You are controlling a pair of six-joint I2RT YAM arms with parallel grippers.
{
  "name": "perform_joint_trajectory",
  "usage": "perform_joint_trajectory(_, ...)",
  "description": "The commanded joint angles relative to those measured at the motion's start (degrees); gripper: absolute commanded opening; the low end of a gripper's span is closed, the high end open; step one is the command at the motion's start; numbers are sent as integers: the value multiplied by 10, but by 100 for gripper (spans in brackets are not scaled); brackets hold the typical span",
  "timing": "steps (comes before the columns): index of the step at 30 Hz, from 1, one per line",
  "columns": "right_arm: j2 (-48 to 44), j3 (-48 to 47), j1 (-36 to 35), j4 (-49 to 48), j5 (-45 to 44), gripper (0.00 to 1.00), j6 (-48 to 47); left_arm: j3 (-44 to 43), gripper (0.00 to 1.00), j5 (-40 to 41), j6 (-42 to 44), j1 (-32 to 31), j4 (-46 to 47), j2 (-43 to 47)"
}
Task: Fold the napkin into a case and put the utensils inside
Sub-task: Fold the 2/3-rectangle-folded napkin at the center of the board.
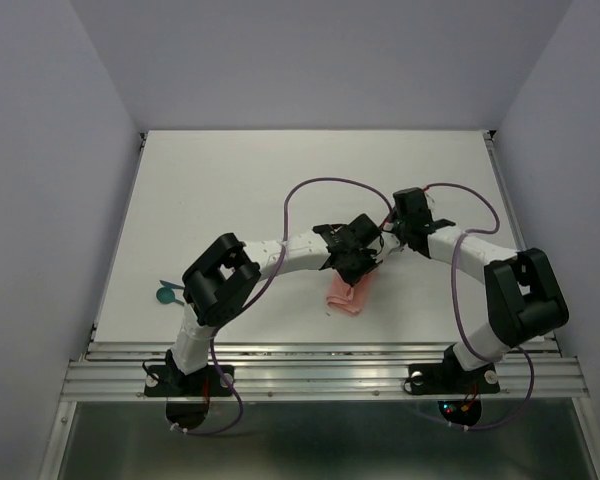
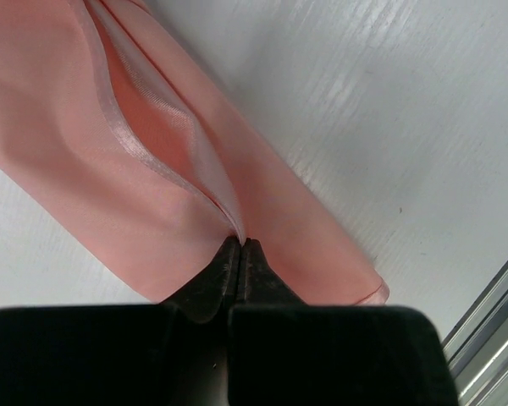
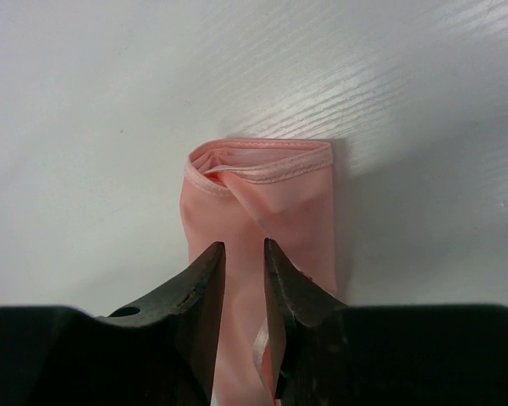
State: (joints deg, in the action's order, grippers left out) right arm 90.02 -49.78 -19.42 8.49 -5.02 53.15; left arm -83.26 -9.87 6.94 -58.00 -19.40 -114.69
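The salmon-pink case (image 1: 346, 297) lies flat on the tabletop (image 1: 230, 190), right of centre and toward the near edge. Its long axis runs near to far, leaning slightly right. Its layered, hemmed end points away from the right pincer (image 3: 244, 247), whose jaws stand released, a narrow gap apart, with cloth showing between them. The left pincer (image 2: 240, 245) is clenched on the raised hem of the top layer. The teal utensils (image 1: 167, 292) lie well apart, by the left edge

White-tubed left arm (image 1: 295, 250) and right arm (image 1: 477, 256), bulky black joints (image 1: 221, 279), looping purple cables (image 1: 325, 181), dark tapered right claw fingers (image 3: 196, 292).
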Motion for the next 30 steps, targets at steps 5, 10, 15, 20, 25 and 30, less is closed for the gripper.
perform_joint_trajectory(5, -56, 15, -1, 10, -4, 32, -31, -8, 0, -16, 4, 4, 19, 9)
perform_joint_trajectory(10, -77, 49, -1, 7, 45, 57, -55, -15, 0, -21, 5, 4, 16, 9)
perform_joint_trajectory(15, -110, 97, -1, -11, 104, 75, -66, -17, 0, -29, 7, 5, 16, 7)
perform_joint_trajectory(20, -114, 125, -1, -26, 127, 75, -48, -25, 0, -33, 11, 5, 10, 3)
perform_joint_trajectory(25, -134, 140, -1, -25, 94, 75, -23, -19, 0, -38, 15, 5, 11, 9)
perform_joint_trajectory(30, -139, 137, 31, -16, 86, 75, -16, -3, 0, -38, 15, 5, 23, 18)
